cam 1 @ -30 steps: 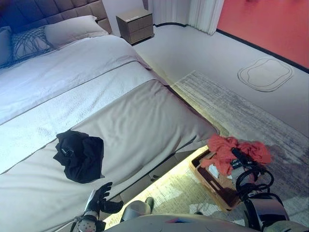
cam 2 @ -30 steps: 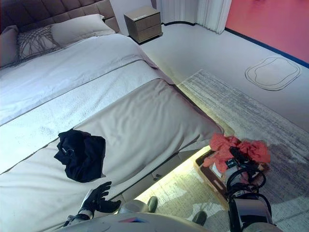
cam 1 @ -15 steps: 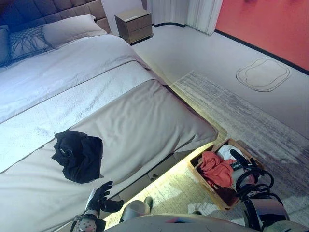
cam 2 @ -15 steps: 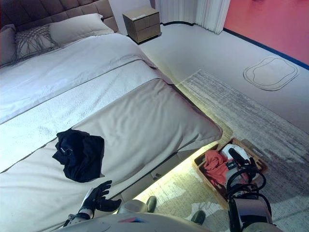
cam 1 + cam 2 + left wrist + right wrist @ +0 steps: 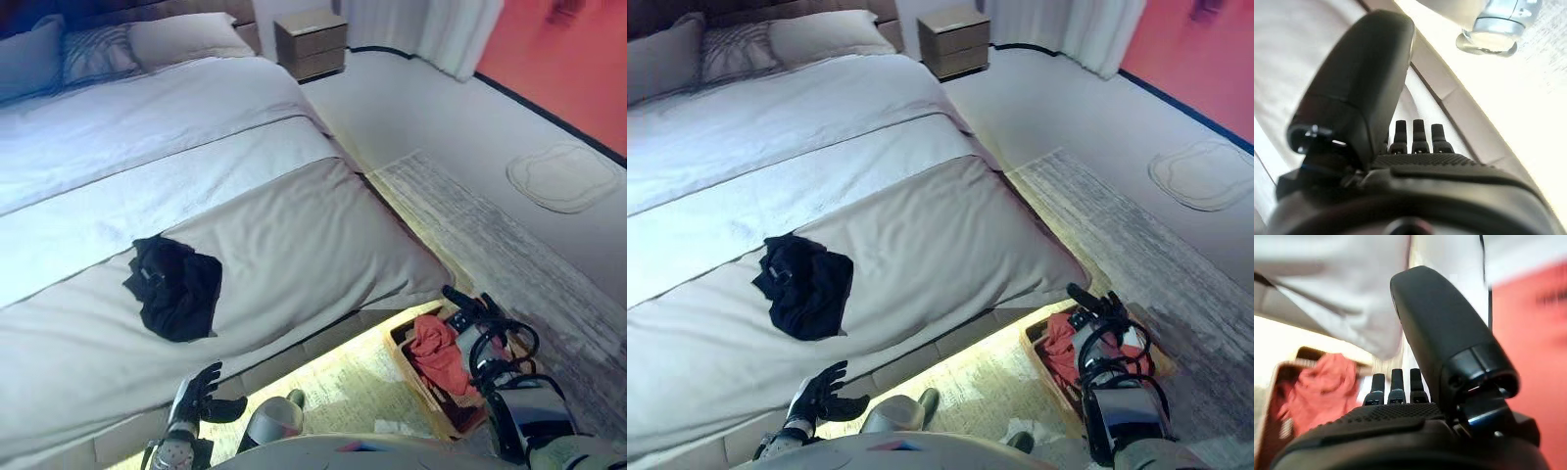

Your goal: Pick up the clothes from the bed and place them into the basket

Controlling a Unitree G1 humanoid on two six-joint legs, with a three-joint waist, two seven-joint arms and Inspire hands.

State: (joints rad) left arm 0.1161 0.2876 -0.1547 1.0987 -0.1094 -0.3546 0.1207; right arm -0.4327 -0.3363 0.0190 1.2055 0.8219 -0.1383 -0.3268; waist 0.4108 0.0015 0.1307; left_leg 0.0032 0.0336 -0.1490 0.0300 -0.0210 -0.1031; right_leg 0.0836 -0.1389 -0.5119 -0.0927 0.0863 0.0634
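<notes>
A black garment (image 5: 177,286) lies crumpled on the beige bed cover (image 5: 294,235), also in the right eye view (image 5: 807,284). A red garment (image 5: 438,354) lies in the brown basket (image 5: 402,345) on the rug beside the bed; it also shows in the right wrist view (image 5: 1317,391). My right hand (image 5: 472,308) is open and empty above the basket, fingers straight (image 5: 1393,382). My left hand (image 5: 196,394) is open and empty below the bed's front edge, fingers straight in the left wrist view (image 5: 1418,132).
Pillows (image 5: 186,37) lie at the bed's head. A wooden nightstand (image 5: 312,41) stands past the bed. A grey rug (image 5: 509,255) runs along the bed's side. A pale round mat (image 5: 566,176) lies on the floor at the right.
The red garment left my right hand and now lies in the basket; the hand has opened above it. The camera has shifted. The left hand has barely moved.
</notes>
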